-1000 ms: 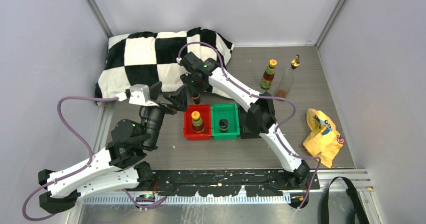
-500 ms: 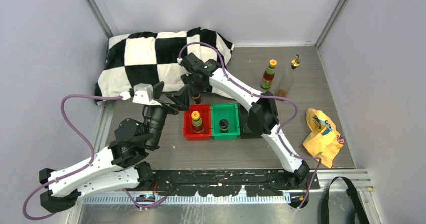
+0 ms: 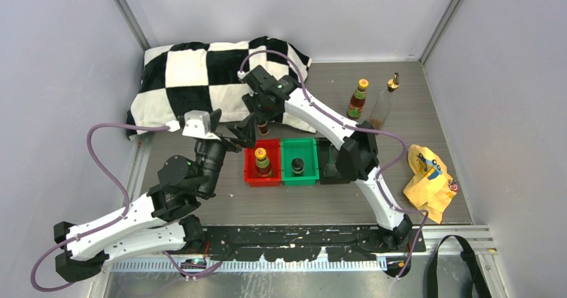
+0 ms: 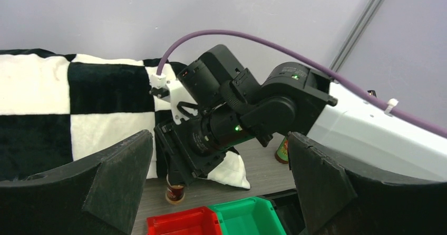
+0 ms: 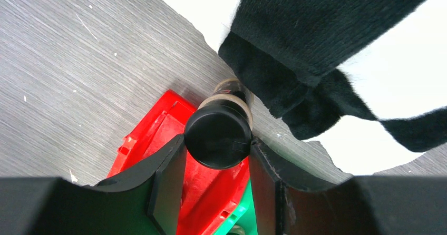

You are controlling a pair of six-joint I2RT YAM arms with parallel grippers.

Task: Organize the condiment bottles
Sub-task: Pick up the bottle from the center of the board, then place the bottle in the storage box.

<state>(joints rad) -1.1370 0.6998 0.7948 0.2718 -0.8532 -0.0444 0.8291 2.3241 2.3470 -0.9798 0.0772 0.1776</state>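
Grey wood-grain desk [image 3: 287, 202]; black-and-white checked cushion [image 3: 194, 77] far left. Red plastic tray [image 3: 262, 182] holds one upright reddish-brown orange-capped bottle [image 3: 261, 162]. The adjoining green plastic tray [image 3: 299, 180] holds one short dark bottle [image 3: 298, 166]. Right hand [image 5: 216, 140] clamps a black-capped dark bottle [image 5: 217, 129], axis vertical, cap up, just behind the red tray. Left hand [image 4: 219, 187] spread wide, empty.

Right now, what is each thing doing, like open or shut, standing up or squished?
Left hand: open, holding nothing.
Right hand: shut on a black-capped bottle.
Red tray: holds one orange-capped bottle, upright.
Green tray: holds one dark bottle.
Far orange-capped bottle: standing on the table.
Glass bottle: standing beside it.
Yellow cloth: crumpled.
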